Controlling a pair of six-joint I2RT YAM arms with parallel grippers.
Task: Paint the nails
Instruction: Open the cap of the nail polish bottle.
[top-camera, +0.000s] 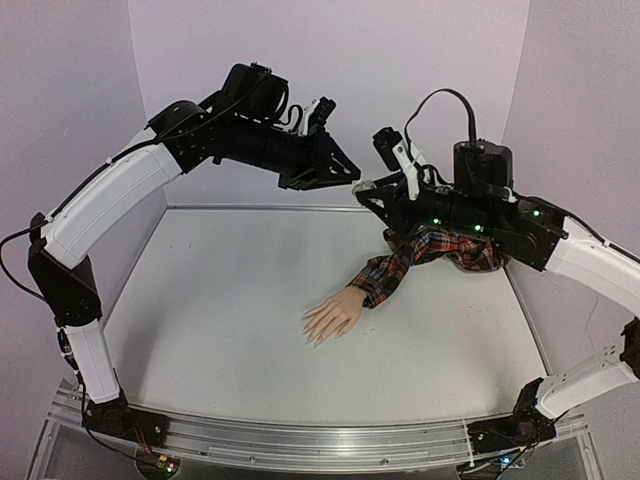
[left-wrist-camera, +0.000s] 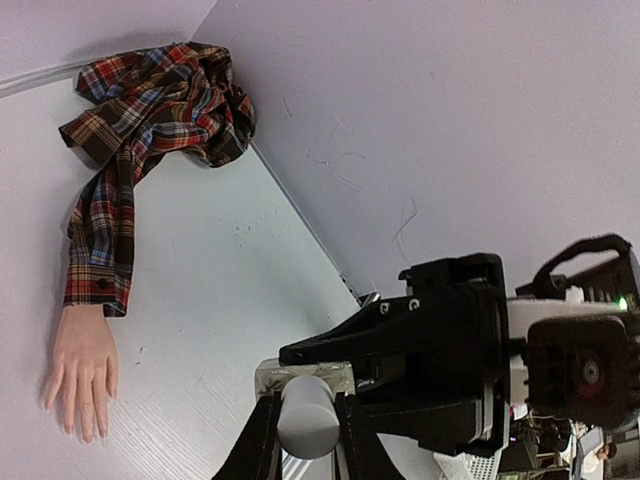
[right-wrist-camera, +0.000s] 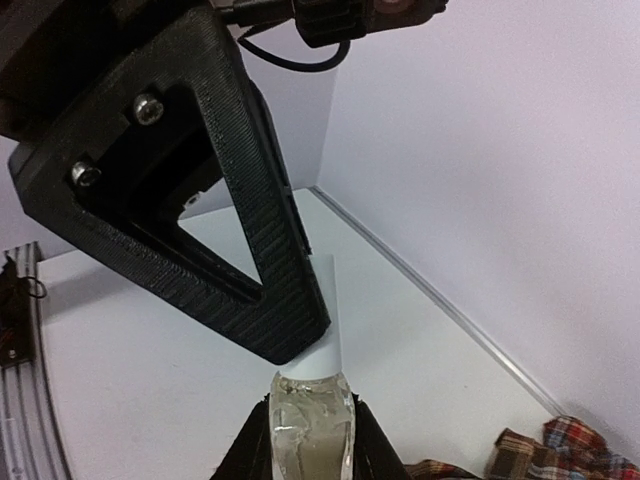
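Note:
The mannequin hand (top-camera: 333, 315) lies palm down mid-table, its plaid sleeve (top-camera: 400, 265) trailing to the back right. Its nails (top-camera: 315, 338) are tiny pale tips pointing toward the near edge; the left wrist view also shows the hand (left-wrist-camera: 82, 365). Both grippers meet in the air above the back of the table, well clear of the hand. My left gripper (top-camera: 352, 178) (left-wrist-camera: 305, 410) is shut on the white cap (left-wrist-camera: 305, 415) (right-wrist-camera: 325, 320) of a small clear bottle (right-wrist-camera: 310, 430). My right gripper (top-camera: 368, 190) (right-wrist-camera: 310, 425) is shut on the bottle's glass body.
The rest of the plaid shirt (left-wrist-camera: 160, 100) is bunched in the back right corner under the right arm. Lilac walls close the table at the back and both sides. A metal rail (top-camera: 300, 440) runs along the near edge.

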